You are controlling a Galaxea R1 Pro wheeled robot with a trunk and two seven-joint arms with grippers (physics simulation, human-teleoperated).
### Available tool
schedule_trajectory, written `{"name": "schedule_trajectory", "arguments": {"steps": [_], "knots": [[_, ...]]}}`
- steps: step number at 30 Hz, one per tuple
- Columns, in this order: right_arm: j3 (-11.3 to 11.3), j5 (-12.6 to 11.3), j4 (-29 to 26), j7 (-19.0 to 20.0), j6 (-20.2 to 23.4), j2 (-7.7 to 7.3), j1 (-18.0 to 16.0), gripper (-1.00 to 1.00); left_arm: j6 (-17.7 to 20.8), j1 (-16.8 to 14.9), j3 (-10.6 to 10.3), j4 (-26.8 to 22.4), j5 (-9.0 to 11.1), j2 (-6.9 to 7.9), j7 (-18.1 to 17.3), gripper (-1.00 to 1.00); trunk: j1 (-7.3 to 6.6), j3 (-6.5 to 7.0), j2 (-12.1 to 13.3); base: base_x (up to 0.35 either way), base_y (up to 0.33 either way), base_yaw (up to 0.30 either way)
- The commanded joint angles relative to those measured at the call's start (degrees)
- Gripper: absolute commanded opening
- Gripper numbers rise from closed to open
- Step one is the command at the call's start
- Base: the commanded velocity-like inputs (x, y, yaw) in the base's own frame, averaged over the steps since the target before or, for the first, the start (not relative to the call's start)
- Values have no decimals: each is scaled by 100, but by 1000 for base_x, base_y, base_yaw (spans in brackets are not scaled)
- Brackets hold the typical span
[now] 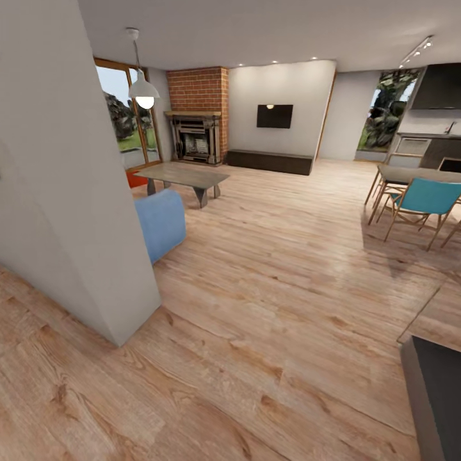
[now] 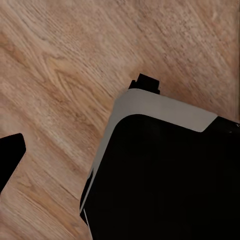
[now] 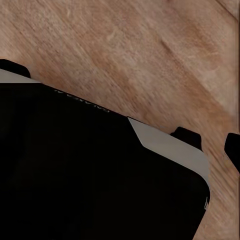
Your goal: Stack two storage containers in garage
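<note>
Black robot base with a grey edge band over light wood-plank floor.

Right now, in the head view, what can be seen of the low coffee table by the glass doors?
The coffee table is a low piece with a flat, greyish-brown rectangular top on dark, angled slab legs. It stands upright on the wood-plank floor, in front of the brick fireplace. A blue sofa end sits just nearer the camera, and a sliver of something orange-red shows at its left end.

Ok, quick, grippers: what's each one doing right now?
Left gripper: cannot be told; its wrist camera looks down at the robot's base and wood floor.
Right gripper: cannot be told either.
</note>
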Motion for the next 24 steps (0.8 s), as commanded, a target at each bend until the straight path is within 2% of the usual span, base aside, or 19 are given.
{"name": "schedule_trajectory", "arguments": {"steps": [1,24], "knots": [[41,1,25,-2,-45,1,-11,100,8,-6,16,7,12,1,10,100,4,-5,-3,339,14,0],[32,3,18,-2,-45,-6,-11,100,14,-6,16,15,12,-7,10,100,4,-5,-3,339,1,0]]}}
